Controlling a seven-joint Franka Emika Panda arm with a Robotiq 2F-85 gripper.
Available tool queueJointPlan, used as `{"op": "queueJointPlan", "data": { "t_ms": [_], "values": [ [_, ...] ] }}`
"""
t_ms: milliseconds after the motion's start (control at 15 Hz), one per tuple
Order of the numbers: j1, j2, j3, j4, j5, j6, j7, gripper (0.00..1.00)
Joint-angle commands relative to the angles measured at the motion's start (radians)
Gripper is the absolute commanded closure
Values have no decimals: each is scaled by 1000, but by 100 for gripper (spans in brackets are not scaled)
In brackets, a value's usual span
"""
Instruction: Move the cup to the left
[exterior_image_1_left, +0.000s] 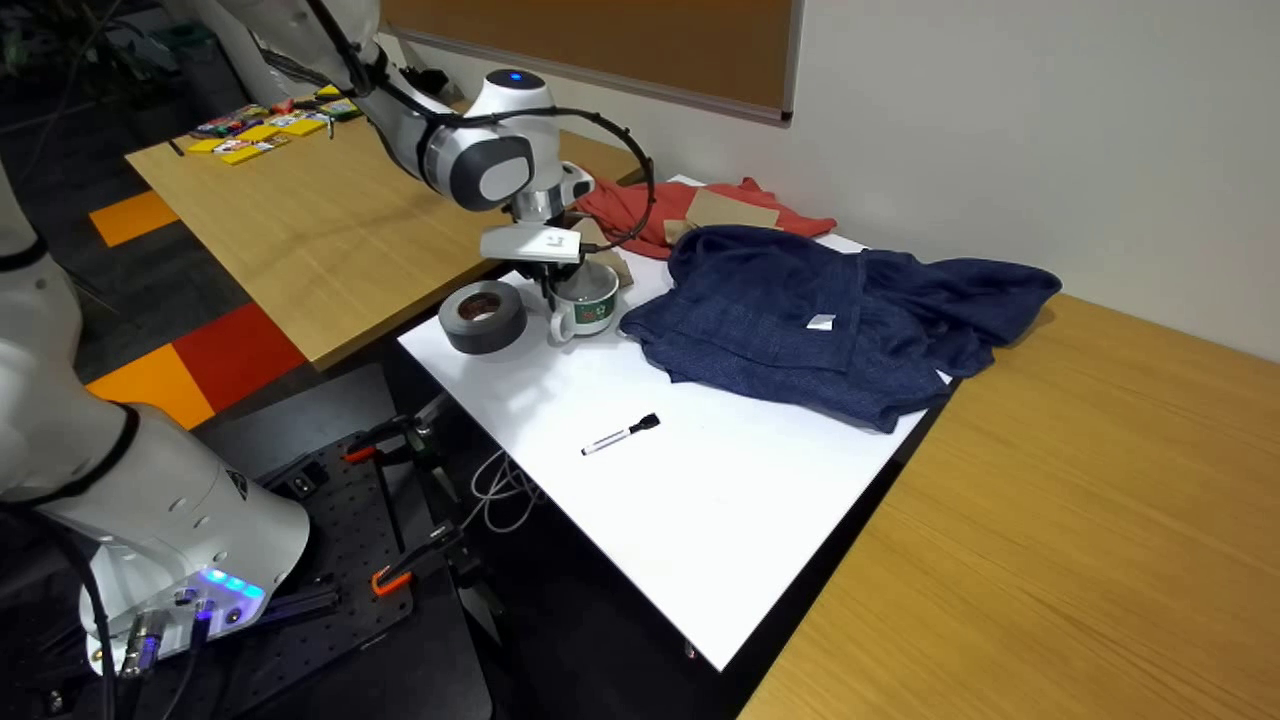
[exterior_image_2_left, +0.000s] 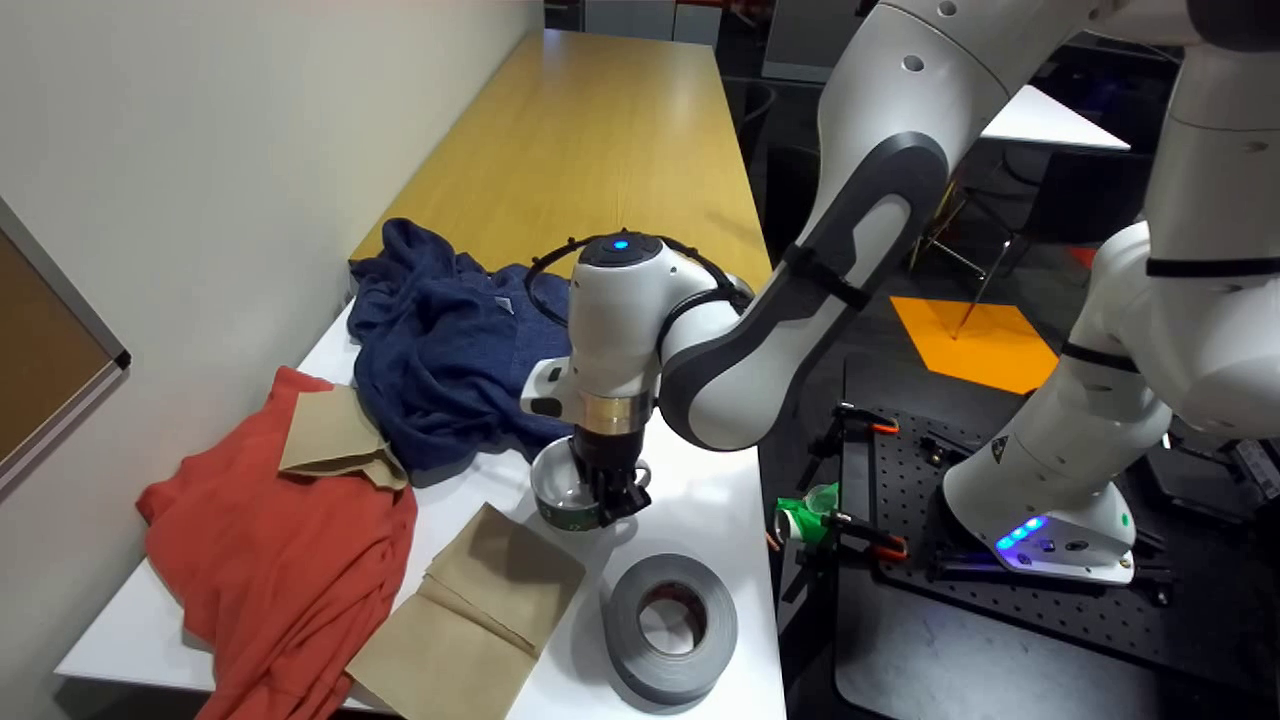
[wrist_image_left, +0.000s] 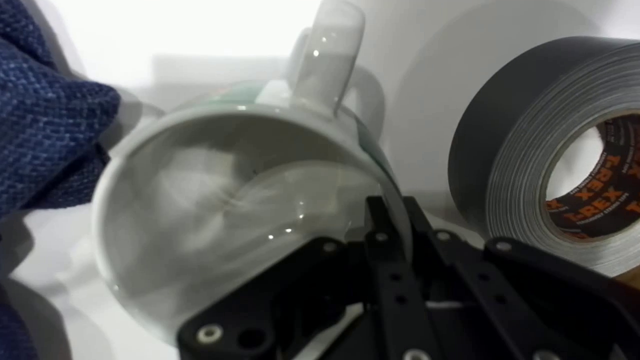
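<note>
The cup is a white mug with a green printed band and a handle. It is on or just above the white table, and I cannot tell whether its base touches. It also shows in an exterior view and, from above, in the wrist view, with its handle at the top. My gripper is shut on the cup's wall at the rim, one finger inside and one outside, on the side facing the tape roll. In both exterior views the gripper points down at the cup and partly hides it.
A grey tape roll stands close beside the cup, also in the wrist view. A navy cloth lies on the cup's other side. A red cloth and brown paper lie near. A marker lies on the white table.
</note>
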Motion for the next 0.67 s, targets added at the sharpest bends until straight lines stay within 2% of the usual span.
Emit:
{"op": "queueJointPlan", "data": {
  "t_ms": [0, 467, 600],
  "values": [
    [18, 2, -18, 29, -41, -14, 20, 98],
    [31, 11, -32, 34, -85, -17, 30, 98],
    [33, 6, -33, 30, -86, -13, 32, 64]
  ]
}}
